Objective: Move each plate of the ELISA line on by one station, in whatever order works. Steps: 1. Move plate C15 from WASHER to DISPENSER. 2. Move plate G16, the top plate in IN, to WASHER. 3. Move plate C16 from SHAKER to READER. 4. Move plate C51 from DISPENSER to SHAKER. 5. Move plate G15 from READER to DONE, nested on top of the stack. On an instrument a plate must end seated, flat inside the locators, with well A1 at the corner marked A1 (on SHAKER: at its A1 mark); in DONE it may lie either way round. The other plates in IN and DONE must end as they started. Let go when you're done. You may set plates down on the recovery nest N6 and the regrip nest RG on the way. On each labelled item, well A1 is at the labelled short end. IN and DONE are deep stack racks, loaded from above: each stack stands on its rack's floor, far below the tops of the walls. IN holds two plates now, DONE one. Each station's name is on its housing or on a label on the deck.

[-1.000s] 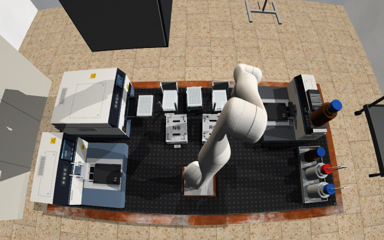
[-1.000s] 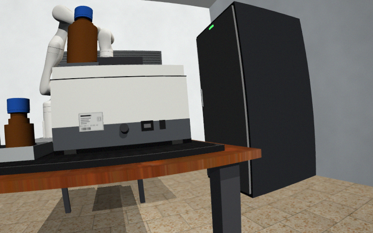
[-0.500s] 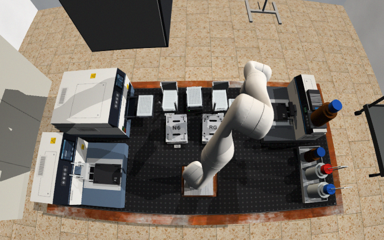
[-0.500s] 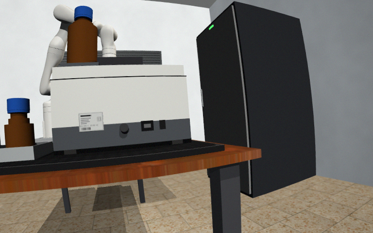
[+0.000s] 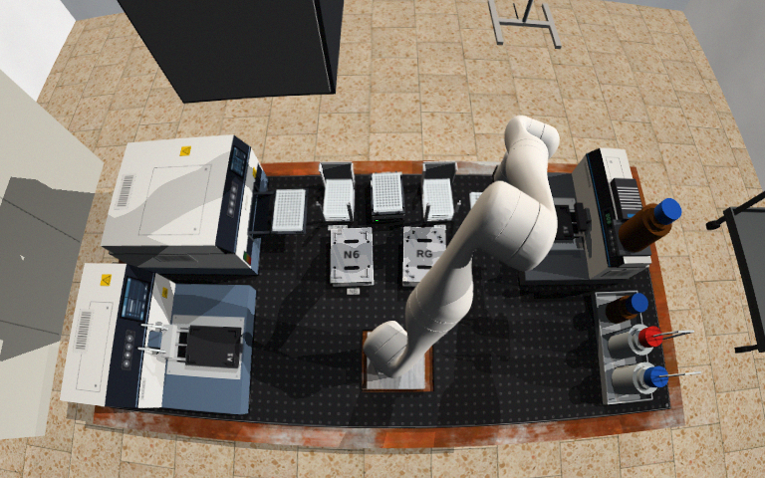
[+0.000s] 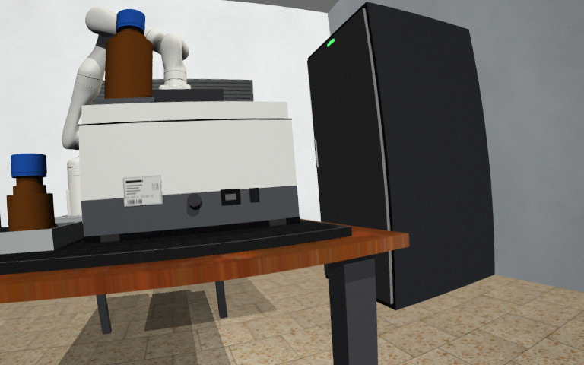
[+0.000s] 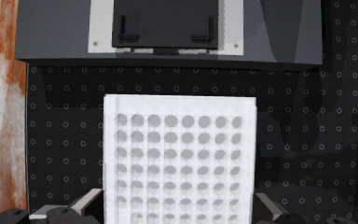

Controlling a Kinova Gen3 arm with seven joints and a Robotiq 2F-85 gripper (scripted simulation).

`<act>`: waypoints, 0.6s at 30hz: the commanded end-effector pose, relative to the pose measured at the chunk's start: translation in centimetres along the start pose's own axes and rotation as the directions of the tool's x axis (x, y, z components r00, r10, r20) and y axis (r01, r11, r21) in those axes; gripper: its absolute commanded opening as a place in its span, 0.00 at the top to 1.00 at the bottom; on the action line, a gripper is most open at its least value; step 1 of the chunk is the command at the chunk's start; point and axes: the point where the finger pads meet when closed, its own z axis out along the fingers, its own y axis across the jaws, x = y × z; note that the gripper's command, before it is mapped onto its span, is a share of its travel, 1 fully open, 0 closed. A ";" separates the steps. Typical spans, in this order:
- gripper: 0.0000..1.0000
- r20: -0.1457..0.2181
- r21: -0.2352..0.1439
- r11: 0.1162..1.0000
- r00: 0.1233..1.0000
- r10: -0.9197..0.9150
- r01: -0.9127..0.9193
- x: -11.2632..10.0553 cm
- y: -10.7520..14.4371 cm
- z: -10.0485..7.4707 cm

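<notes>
My gripper [image 7: 177,208] is shut on a white well plate [image 7: 179,154] and holds it flat by its long sides above the black deck. Its label does not show. In the top view only a sliver of this plate [image 5: 475,198] shows beside the arm; the fingers are hidden there. Just ahead in the wrist view lies the empty dark nest [image 7: 165,23] of the right-hand instrument [image 5: 615,163] [image 6: 185,146]. Other plates sit on the left instrument's tray [image 5: 288,209], on the middle station [image 5: 386,192] and in the two racks [image 5: 337,198] [image 5: 438,198]. The lower-left instrument's nest [image 5: 214,347] is empty.
Nests N6 [image 5: 351,254] and RG [image 5: 422,253] stand empty mid-deck. A brown bottle [image 5: 648,222] [image 6: 128,55] stands on the right instrument, and a bottle holder [image 5: 626,349] is at the front right. The table edge [image 7: 9,117] runs along the left of the wrist view.
</notes>
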 end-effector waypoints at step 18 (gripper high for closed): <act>0.06 -0.001 0.001 1.000 1.000 0.001 -0.001 5.9 -1.3 -0.1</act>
